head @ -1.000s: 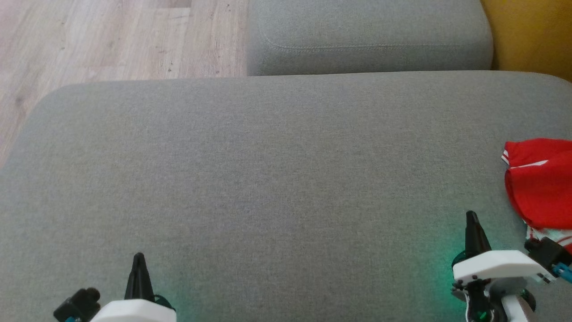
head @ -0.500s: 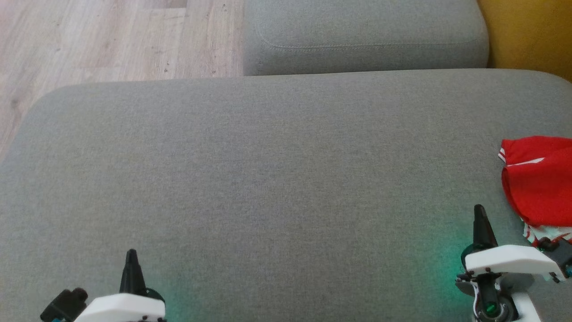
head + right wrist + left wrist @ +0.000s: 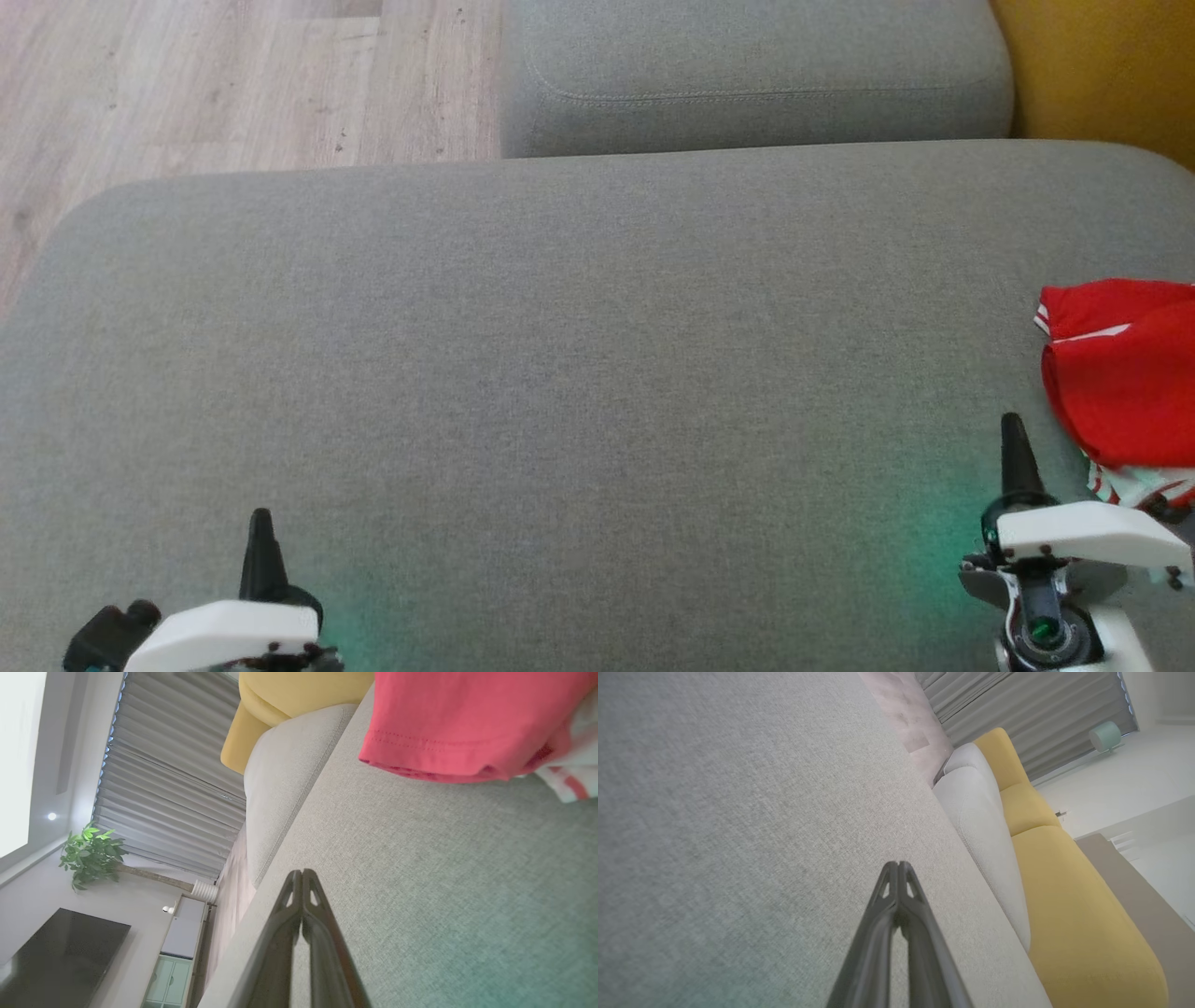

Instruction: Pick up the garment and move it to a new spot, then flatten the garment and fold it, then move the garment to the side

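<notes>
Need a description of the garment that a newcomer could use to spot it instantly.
Start from the wide grey sofa seat. At its right edge, just beyond and to the right of the right end effector, lies a crumpled garment. It is bright red with white stripes, the one red thing on the plain grey fabric.

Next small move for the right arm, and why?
Probably open the right gripper and ease it to the robot's right, toward the red garment. The gripper is shut and sits just beside the garment's near edge, not touching it; the garment lies crumpled and ungrasped.
</notes>
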